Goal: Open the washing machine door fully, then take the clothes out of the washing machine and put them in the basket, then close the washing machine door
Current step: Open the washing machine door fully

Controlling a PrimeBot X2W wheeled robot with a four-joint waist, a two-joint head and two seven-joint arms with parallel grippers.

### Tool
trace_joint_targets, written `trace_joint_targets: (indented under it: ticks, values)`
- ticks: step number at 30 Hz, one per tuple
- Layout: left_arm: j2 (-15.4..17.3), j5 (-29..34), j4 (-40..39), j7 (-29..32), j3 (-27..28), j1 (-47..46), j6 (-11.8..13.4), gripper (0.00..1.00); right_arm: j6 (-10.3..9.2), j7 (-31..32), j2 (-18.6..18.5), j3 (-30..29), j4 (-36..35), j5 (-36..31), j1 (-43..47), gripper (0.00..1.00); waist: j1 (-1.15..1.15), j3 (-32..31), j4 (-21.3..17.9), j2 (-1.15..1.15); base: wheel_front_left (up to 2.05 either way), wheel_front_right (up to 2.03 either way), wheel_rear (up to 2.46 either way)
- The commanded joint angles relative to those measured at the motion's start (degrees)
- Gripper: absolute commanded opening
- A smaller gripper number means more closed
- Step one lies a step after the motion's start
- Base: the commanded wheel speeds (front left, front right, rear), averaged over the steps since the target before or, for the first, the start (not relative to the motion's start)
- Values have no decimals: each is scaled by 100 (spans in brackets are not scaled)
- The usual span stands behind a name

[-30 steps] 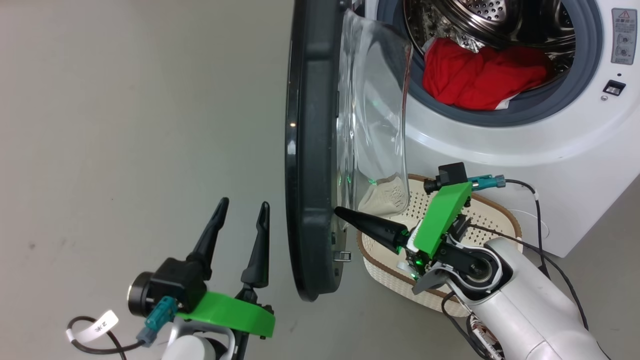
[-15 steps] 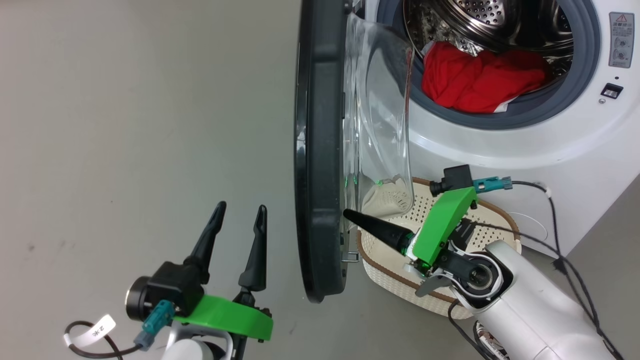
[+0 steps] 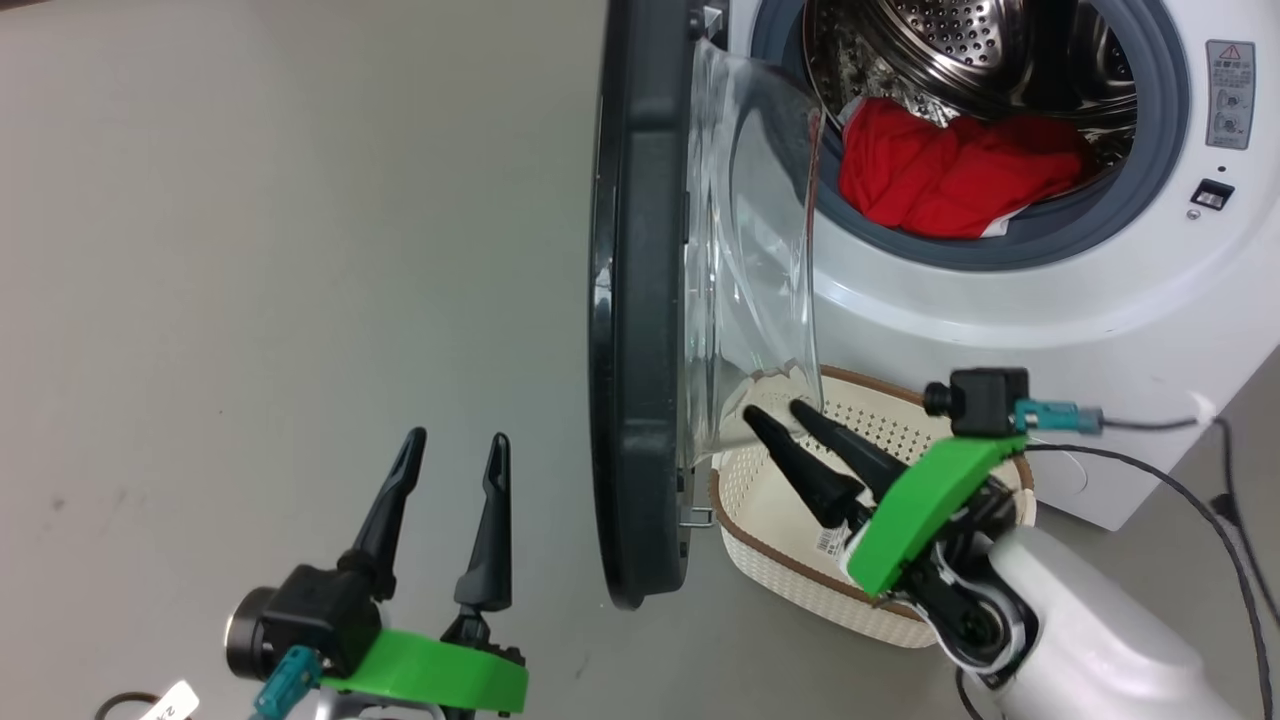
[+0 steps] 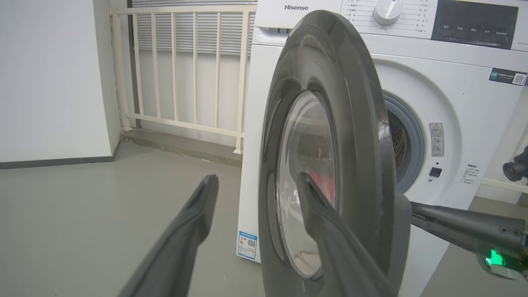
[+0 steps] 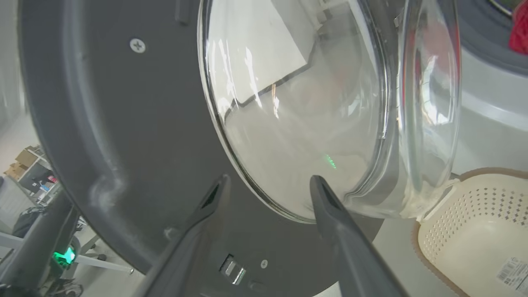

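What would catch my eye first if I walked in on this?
The bright red clothes heaped in the drum of the white washing machine, upper right. The glossy black washing machine door stands open, edge-on at centre. Below it, the right gripper hovers open above a cream basket.

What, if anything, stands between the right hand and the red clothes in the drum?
Nothing: the open right hand points straight at the bulging glass window of the washing machine door, while the clothes lie in the drum to the right of the window.
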Motion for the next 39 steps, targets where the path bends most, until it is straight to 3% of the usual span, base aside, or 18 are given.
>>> trace_joint_targets:
  ticks: [1, 6, 10, 14, 17, 28, 39]
  values:
    - [81, 44, -210, -45, 212, -25, 27, 100, 43, -265, -8, -23, -162, -352, 64, 100, 0, -4, -4, 0, 0, 0, 0]
    - [81, 40, -359, -45, 185, 77, 32, 100, 43, -992, 93, -553, 50, -1622, 354, 100, 0, -21, -18, 0, 0, 0, 0]
    - [81, 52, -418, -45, 151, 119, -43, 100, 43, -1441, 452, -1568, 296, -2869, 603, 100, 0, -46, -39, 0, 0, 0, 0]
    - [81, 78, -459, -45, 181, 156, -12, 100, 43, -1582, 885, -2633, -55, -4145, 1033, 100, 0, -64, -46, 0, 0, 0, 0]
    - [81, 69, -519, -45, 196, 170, 63, 100, 43, -1603, 989, -3126, -504, -4976, 1467, 100, 0, -62, -43, 0, 0, 0, 0]
    - [81, 133, -497, -45, 204, 156, 137, 100, 43, -1612, 1002, -3321, -1462, -5220, 2535, 100, 0, -70, -49, 0, 0, 0, 0]
    - [81, 143, -301, -45, 172, 143, 104, 100, 43, -1613, 1003, -3456, -1888, -5215, 2875, 100, 0, -152, -69, 0, 0, 0, 0]
